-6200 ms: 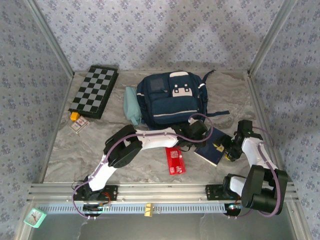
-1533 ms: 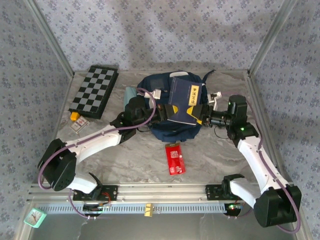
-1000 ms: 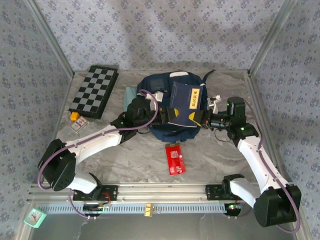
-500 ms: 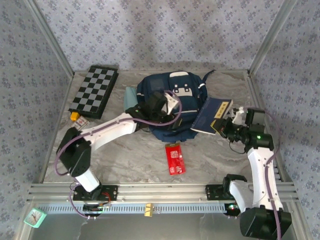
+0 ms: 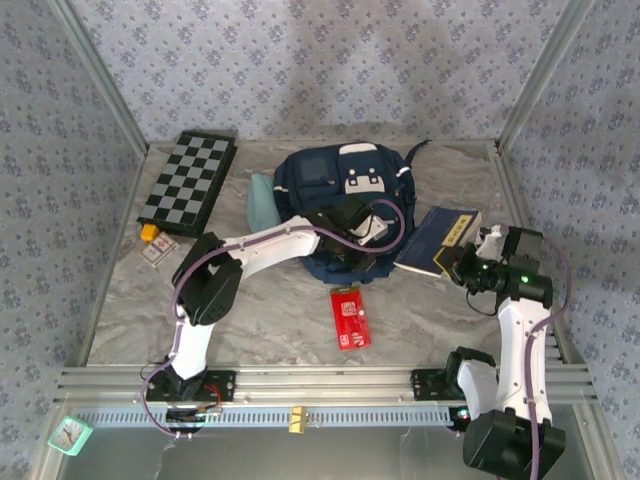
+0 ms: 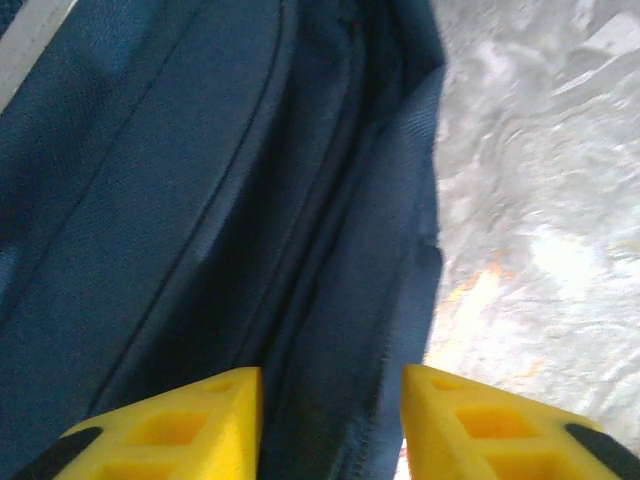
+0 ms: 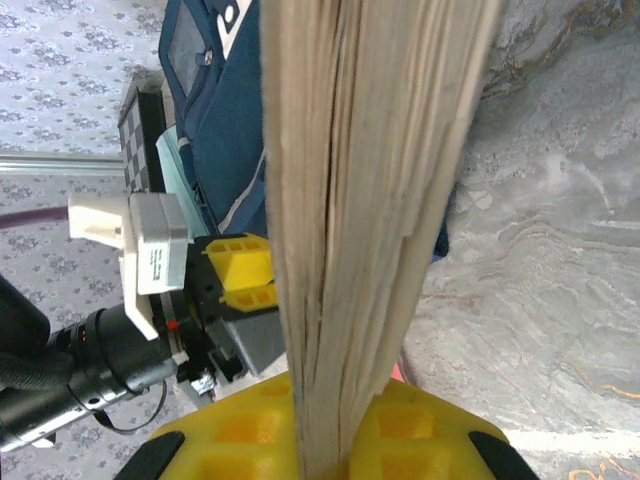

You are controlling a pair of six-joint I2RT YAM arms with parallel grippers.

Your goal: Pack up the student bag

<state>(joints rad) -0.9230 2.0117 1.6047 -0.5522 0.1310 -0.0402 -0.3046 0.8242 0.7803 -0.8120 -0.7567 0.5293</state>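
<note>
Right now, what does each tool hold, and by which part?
Right tool: the navy book, clamped across its page edge. Left tool: open over the student bag, holding nothing.

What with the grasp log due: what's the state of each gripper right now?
Left gripper: open, fingers apart against the student bag.
Right gripper: shut on the navy book.

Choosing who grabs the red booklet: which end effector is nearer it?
Left. The left end effector is beyond the red booklet, at the student bag's edge; the right end effector, gripping a blue book, is farther right.
</note>
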